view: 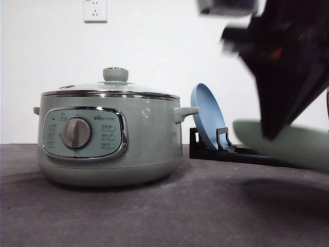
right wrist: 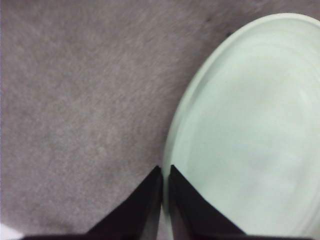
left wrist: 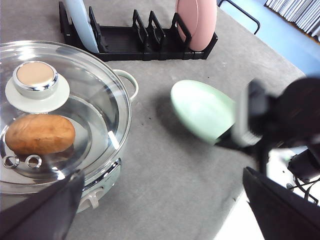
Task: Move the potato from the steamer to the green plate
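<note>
The steamer (view: 110,131) is sitting at the left of the front view on the grey worktop (view: 164,216), its grey dial facing the camera and its glass lid (left wrist: 60,115) closed on top. In the left wrist view the potato (left wrist: 40,133) is lying inside the steamer under the lid, at the left of that frame, just below the lid's knob (left wrist: 35,80).

The green plate (left wrist: 202,110) is showing near the middle of the left wrist view, tilted, with one edge raised off the worktop and a shadow falling beside it. In the front view it is appearing at the right edge, slanting, partly behind the dark, blurred right arm (view: 288,62) that is reaching down from the upper right corner. The right gripper (right wrist: 165,172) is pinching the plate's rim: in the right wrist view its two dark fingers (right wrist: 145,200) are lying almost together at the bottom centre, with the pale green rim caught in the thin slit between them.

The left gripper (left wrist: 160,200) is hanging above the worktop beside the steamer, its fingers standing wide at the bottom corners of its own view, holding nothing.

A black dish rack (left wrist: 140,42) is standing along the top of the left wrist view, carrying a blue plate (view: 208,116) and a pink plate (left wrist: 197,22) upright in its slots.
</note>
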### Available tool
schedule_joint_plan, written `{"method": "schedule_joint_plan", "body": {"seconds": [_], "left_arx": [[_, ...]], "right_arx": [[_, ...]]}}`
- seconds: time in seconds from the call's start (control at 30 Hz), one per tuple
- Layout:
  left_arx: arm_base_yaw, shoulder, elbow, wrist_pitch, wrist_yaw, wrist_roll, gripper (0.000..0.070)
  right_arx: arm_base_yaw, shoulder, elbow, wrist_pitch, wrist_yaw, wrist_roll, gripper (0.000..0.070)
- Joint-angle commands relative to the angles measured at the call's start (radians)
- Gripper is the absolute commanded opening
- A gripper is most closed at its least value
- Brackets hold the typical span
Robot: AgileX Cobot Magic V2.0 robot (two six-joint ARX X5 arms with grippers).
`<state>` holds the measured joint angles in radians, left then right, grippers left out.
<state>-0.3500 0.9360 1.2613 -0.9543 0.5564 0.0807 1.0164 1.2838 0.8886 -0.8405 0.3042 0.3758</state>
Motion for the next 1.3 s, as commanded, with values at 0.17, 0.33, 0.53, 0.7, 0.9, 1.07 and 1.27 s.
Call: {"method": "schedule_joint_plan", "body": {"seconds": [0.17,0.33,0.53,0.7,0.9,1.07,1.27], "left_arx": [[-0.005,0.007,0.026,0.006,0.010,0.010,0.0636],[-0.005,0.007,0.026,0.006,0.010,0.010,0.0636],[-0.005,0.007,0.026,0.006,0.010,0.010,0.0636],[-0.005,0.007,0.026,0.006,0.010,0.010,0.0636],[-0.005,0.011,0.026,0.007,0.010,0.011,0.0636],[-0.005,0.018,0.026,0.007,0.010,0.011,0.0636],[-0.005,0.028,0.026,0.007,0.010,0.011,0.0636]], "right_arx": [[0.062,0.124,0.007,0.066,0.010,0.016,0.0002],[0.083,0.161,0.007,0.114,0.010,0.015,0.0003],[0.074,0.140,0.010,0.113,-0.011,0.008,0.0122],[0.041,0.066,0.013,0.108,-0.126,-0.014,0.0351],[-0.030,-0.075,0.039,0.098,-0.258,-0.072,0.0501],[-0.131,-0.191,0.085,0.076,-0.381,-0.147,0.0574],[-0.304,-0.302,0.140,0.047,-0.464,-0.224,0.0665]]}}
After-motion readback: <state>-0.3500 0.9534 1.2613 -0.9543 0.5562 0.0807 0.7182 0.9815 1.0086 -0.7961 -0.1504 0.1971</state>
